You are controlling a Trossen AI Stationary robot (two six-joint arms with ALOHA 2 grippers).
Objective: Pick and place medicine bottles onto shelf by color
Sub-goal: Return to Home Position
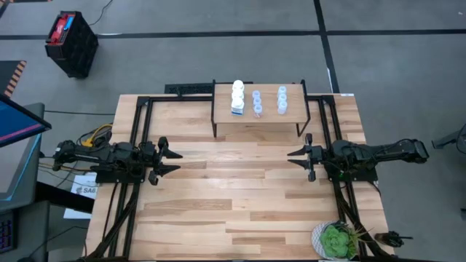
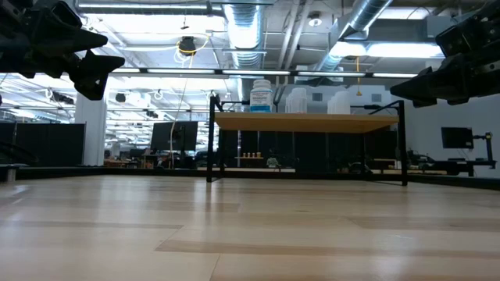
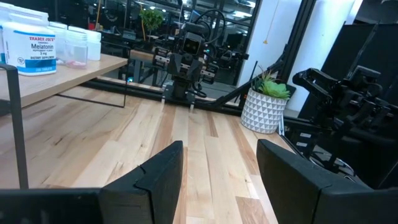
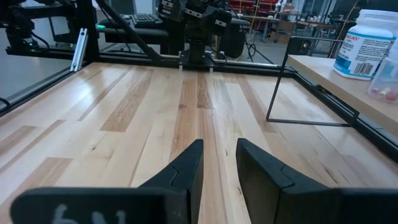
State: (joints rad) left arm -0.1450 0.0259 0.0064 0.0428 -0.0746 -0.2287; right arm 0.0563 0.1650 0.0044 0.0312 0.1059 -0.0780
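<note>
bottles [image 1: 257,95] upright on shelf [image 1: 291,120], beyond both arms; left gripper [image 1: 179,161] and right gripper [image 1: 290,158] released, empty, about equally near.

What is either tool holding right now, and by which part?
Nothing. The left tool and the right tool are both open and empty. The medicine bottles stand on the shelf.

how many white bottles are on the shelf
3, lined up at the left-arm end of the shelf: rear white bottle, middle white bottle, front white bottle. None seems hidden.
</note>
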